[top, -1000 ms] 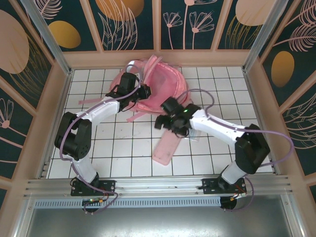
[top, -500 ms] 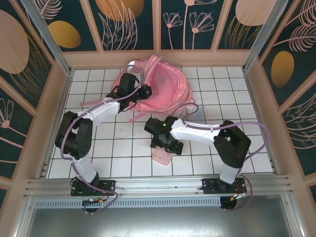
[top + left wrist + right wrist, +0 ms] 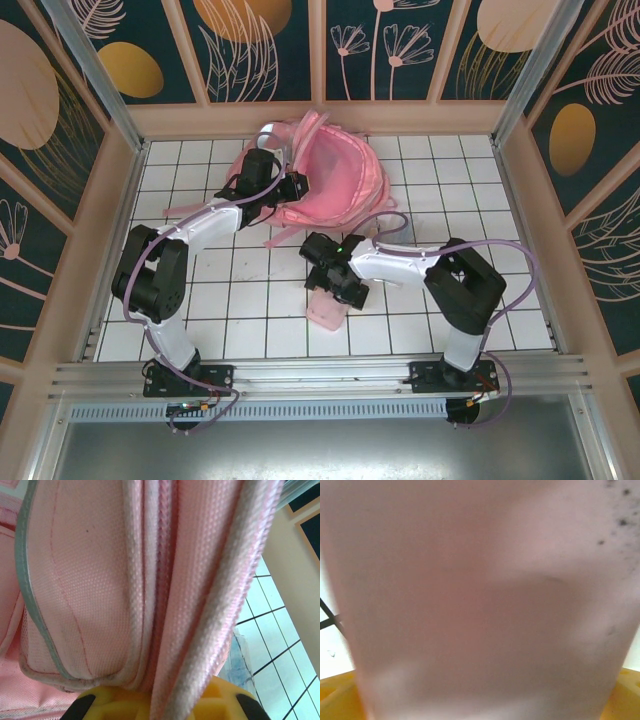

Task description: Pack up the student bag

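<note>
The student bag (image 3: 335,175), a big pink backpack, lies at the back middle of the tiled table. My left gripper (image 3: 290,188) is shut on the bag's left rim. In the left wrist view the pink fabric (image 3: 100,580) and its piped seams run straight down into the jaws. A small flat pink pencil case (image 3: 327,313) lies in front of the bag. My right gripper (image 3: 335,288) stands open right over its far end. The case's blurred pink surface (image 3: 480,600) sits very close in the right wrist view, between the yellow finger bases.
A pink strap (image 3: 275,238) trails from the bag toward the front. A clear plastic piece (image 3: 397,232) lies right of the bag, also seen past the fabric as a clear sheet (image 3: 241,660). Wooden walls (image 3: 525,200) close in the table.
My right arm has swung from beside the bag toward the front left and come down over the pencil case. The left gripper and the bag have stayed put.
</note>
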Motion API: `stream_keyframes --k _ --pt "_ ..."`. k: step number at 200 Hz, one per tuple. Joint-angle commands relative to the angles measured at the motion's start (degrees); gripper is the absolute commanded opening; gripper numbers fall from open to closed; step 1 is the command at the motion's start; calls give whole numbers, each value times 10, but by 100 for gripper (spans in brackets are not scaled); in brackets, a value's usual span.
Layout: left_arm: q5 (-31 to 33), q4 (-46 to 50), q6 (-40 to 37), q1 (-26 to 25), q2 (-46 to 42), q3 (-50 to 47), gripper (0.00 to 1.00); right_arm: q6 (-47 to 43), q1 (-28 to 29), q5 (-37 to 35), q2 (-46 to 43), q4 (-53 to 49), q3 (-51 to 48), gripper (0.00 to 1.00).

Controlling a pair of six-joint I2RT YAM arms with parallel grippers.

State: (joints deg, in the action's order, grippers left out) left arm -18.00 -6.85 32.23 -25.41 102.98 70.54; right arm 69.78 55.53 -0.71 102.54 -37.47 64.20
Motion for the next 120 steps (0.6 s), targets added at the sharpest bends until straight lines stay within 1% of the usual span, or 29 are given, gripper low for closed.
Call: stream_keyframes --k 1,14,34,61,88,110,120 --pt "-22 -79 -16 4 2 6 0 -12 -10 -4 16 27 -16 99" --pt "-18 -73 -19 6 0 5 0 -14 -12 -13 15 23 -15 98" --pt "-15 -60 -24 9 -4 5 0 -21 -12 -24 2 18 -15 92" --pt "-4 -41 -36 12 -18 2 0 -37 -13 -28 -25 0 -12 81" --pt "9 -12 -52 14 -38 2 0 -79 -24 -28 -53 -37 8 81" --pt "7 12 -59 14 -44 4 0 -134 -52 -34 -77 -85 51 82" --pt "4 22 -62 15 -66 4 0 -163 -71 -41 -87 -107 79 82"
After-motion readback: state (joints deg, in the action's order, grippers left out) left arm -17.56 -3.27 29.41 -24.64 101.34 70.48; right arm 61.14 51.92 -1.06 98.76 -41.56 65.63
